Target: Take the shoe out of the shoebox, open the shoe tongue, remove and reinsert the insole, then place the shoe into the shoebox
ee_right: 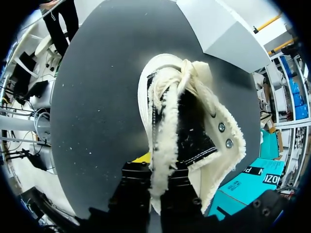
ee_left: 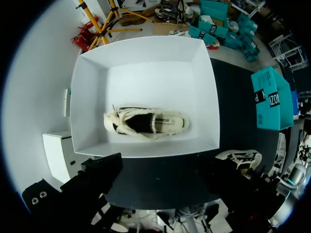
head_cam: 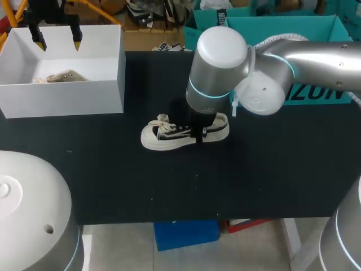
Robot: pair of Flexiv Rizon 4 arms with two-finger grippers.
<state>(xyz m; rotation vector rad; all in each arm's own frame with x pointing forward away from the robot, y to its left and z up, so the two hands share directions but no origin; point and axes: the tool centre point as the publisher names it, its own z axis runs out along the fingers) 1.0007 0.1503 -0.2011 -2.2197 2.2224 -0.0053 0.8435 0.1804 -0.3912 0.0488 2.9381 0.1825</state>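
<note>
Near the middle of the black table (head_cam: 271, 180), well apart from the white card box (head_cam: 62, 99) at ten o'clock, the shoe (head_cam: 163, 135) stands on its sole, toe to nine o'clock. The right gripper (ee_right: 158, 167) is pinched on the fleecy strip running back from the laces (ee_right: 187, 68), and the left gripper (head_cam: 56, 39) hangs spread and empty over the box, where a second shoe (ee_left: 146, 124) lies. To open the tongue well, I judge the pinch should take only that soft, shaggy cream pile and draw slowly, since the light shoe of limp dark canvas with small metal eyelets (ee_right: 221, 127) could slide or tip unpinned.
</note>
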